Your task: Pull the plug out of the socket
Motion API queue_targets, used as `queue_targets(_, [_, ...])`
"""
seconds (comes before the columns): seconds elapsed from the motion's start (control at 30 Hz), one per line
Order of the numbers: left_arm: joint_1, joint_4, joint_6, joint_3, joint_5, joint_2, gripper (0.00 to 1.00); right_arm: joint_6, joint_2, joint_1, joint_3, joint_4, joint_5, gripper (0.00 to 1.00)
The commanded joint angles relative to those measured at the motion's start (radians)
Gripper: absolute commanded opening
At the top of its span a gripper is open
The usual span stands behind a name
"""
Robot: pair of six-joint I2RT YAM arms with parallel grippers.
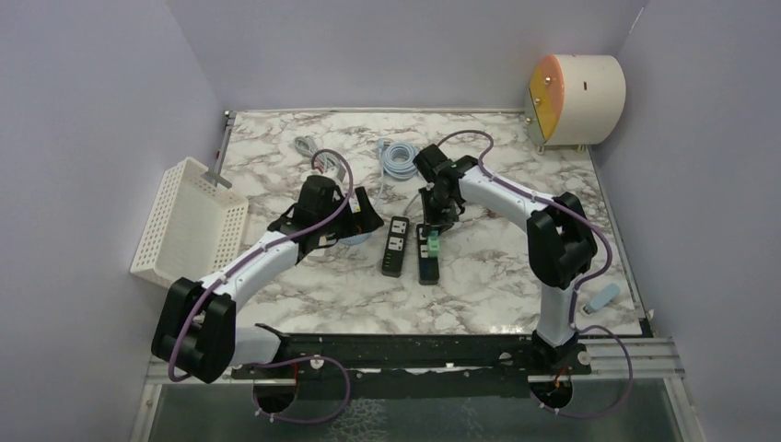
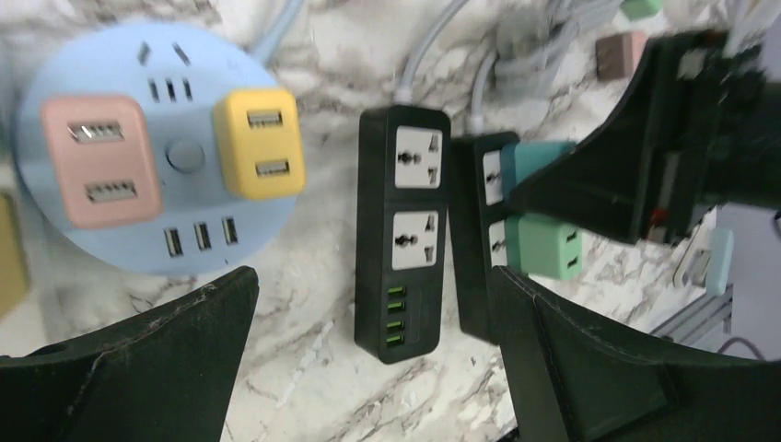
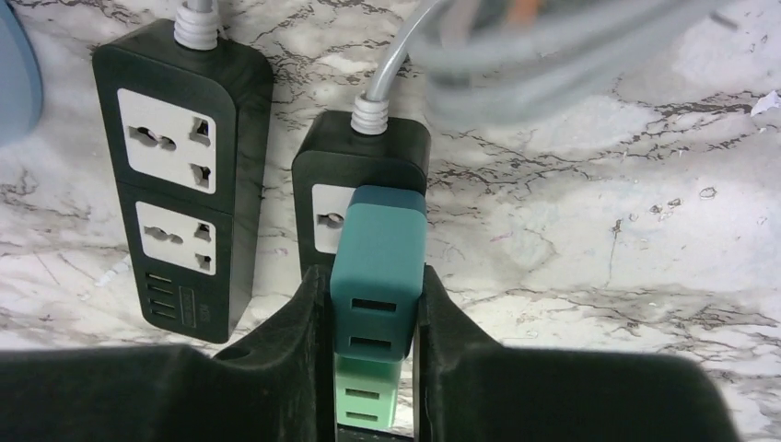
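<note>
Two black power strips lie side by side mid-table. The right strip (image 1: 428, 265) (image 3: 368, 170) carries a dark teal plug (image 3: 378, 267) (image 2: 539, 158) in its far socket and a light green plug (image 3: 367, 391) (image 2: 548, 247) (image 1: 430, 246) in its near socket. My right gripper (image 3: 370, 287) (image 1: 440, 217) is shut on the dark teal plug, one finger on each side; I cannot tell whether the plug is still seated. The left strip (image 1: 396, 245) (image 2: 405, 230) (image 3: 180, 175) has empty sockets. My left gripper (image 2: 368, 359) (image 1: 364, 221) is open and empty, hovering over the round blue socket hub.
A round blue socket hub (image 2: 152, 152) with a pink plug (image 2: 99, 161) and a yellow plug (image 2: 261, 143) sits left of the strips. Grey coiled cables (image 1: 401, 157) lie behind. A white basket (image 1: 189, 221) stands at the left and a cream drum (image 1: 576, 97) at the back right.
</note>
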Motion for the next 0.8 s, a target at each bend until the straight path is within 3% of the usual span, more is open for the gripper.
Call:
queue_targets(0.0, [-0.043, 0.135, -0.048, -0.094, 0.069, -0.041, 0.99, -0.006, 0.01, 0.006, 0.011, -0.004, 0.051, 0.01])
queue_targets(0.17, [-0.083, 0.274, -0.089, -0.125, 0.136, -0.007, 0.99, -0.025, -0.064, 0.006, 0.057, 0.033, 0.073, 0.01])
queue_targets(0.3, [-0.114, 0.405, -0.125, -0.122, 0.207, 0.052, 0.99, -0.023, -0.15, 0.005, 0.071, 0.128, -0.002, 0.01])
queue_targets(0.77, [-0.194, 0.515, -0.14, -0.097, 0.264, 0.134, 0.97, 0.024, -0.279, 0.003, 0.082, 0.237, -0.109, 0.01])
